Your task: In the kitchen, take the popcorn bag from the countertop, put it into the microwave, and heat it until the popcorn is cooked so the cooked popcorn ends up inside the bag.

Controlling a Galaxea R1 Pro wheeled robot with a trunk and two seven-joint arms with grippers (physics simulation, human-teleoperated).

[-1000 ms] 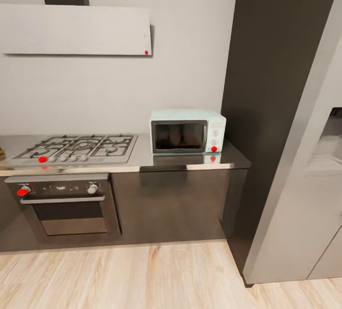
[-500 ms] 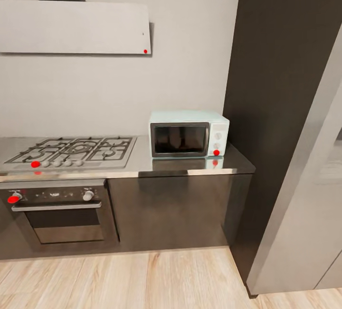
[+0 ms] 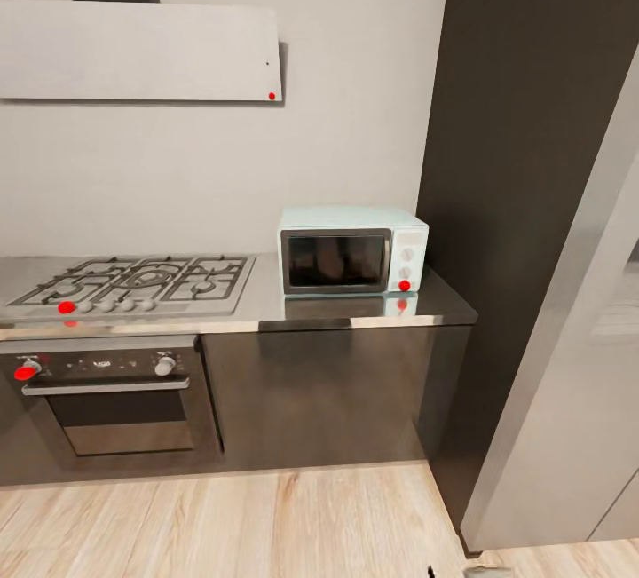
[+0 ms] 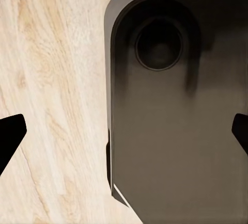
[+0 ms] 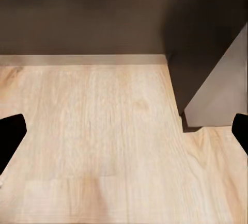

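The mint-blue microwave [image 3: 351,251] stands on the grey countertop [image 3: 266,304] against the wall, its dark glass door shut and its knobs on the right side. The popcorn bag and the popcorn are out of view. In the left wrist view my left gripper [image 4: 124,136] is open, its dark fingertips [image 4: 10,136] far apart over the wooden floor and a dark rounded panel [image 4: 175,121] of my own base. My right gripper [image 5: 124,136] is open too, with nothing but floorboards [image 5: 93,131] between its fingertips [image 5: 10,136].
A gas hob [image 3: 133,281] sits left of the microwave, with a built-in oven [image 3: 115,400] under it and a range hood [image 3: 138,50] above. A tall dark cabinet [image 3: 532,205] and a pale grey panel [image 3: 577,400] close off the right side. Dark cabinet fronts [image 5: 82,17] meet the floor ahead.
From a second ago the whole picture has shifted a little, so the camera moved. Over the last half second the scene holds still.
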